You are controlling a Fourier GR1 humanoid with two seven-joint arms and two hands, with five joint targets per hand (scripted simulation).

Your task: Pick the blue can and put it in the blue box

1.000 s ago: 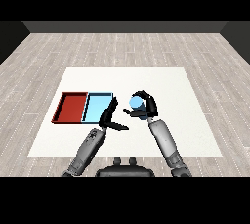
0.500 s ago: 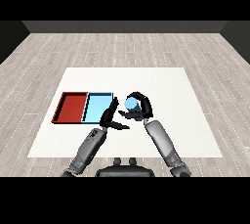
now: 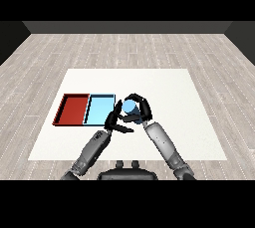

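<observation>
Head view table: white table [image 3: 194, 122] on a grey plank floor [image 3: 124, 48], holding both trays and both arms.
Red tray: red tray [image 3: 73, 108] lies at the left, touching the blue one side by side.
Blue tray: light blue tray [image 3: 98, 109] lies just left of the hands.
Right hand: right hand [image 3: 141, 108] curls round the blue can, just right of the blue tray.
Left hand: left hand [image 3: 113, 120] has relaxed, spread fingers, holding nothing, close beside the can.
Blue can: blue can [image 3: 130, 107] sits in the right hand, outside the tray.
</observation>
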